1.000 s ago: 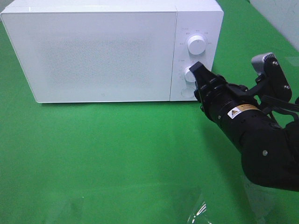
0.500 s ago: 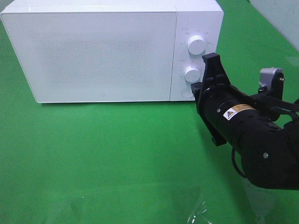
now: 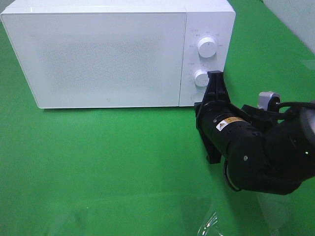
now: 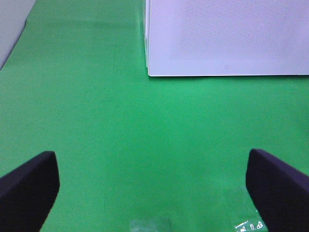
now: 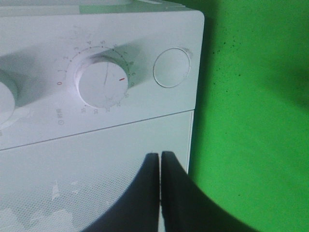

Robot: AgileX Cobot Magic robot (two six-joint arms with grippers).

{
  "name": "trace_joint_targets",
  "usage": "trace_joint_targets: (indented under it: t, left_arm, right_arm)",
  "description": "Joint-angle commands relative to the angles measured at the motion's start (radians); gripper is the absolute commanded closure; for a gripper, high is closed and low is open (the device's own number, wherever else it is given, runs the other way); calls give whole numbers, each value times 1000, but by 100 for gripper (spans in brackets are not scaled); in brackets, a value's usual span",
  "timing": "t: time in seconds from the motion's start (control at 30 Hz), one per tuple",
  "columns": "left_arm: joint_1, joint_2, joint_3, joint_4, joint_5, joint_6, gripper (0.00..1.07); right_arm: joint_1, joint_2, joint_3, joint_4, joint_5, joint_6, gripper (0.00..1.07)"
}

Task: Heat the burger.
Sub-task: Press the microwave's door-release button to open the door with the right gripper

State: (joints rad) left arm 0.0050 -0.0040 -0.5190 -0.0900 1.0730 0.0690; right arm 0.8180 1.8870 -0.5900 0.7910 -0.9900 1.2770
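Note:
The burger is out of view in every frame. The white microwave stands at the back with its door closed. My right gripper is shut on nothing, its fingers pressed flat together just in front of the control panel, below the lower knob. In the right wrist view the shut right gripper points at the door's edge, with the lower knob and a round button beyond it. My left gripper is open over bare green cloth, well short of the microwave.
An upper knob sits above the lower one on the panel. Crumpled clear plastic lies at the front edge of the green cloth, also seen near the left gripper.
My right gripper came off the lower knob, shut its jaws, rolled over and dropped slightly toward the front left. The left gripper has not moved.

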Motion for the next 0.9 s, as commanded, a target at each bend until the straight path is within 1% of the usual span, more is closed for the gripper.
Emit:
trace_joint_targets:
  t: [0.03,0.23,0.27,0.5,0.63,0.9]
  left_arm:
    - [2,-17,1,-6,-3,-5,10]
    - [2,-17,1,-6,-3,-5,10]
    - [2,-17,1,-6,-3,-5,10]
    - [2,-17,1,-6,-3,-5,10]
    - [2,-17,1,-6,-3,-5,10]
    - [2,-17,1,-6,-3,-5,10]
  right_arm:
    - [-14,30,-36,5,11,20,107]
    - [-51,70,-79,0,20,20,107]
    - [-69,87,-99,-5,33,20,107]
    - [-127,129,-153,-38,63,20,107]
    - [-150,149,-181,-61,69,22,107]
    - [-164,196,-234,-71,91,24,107]
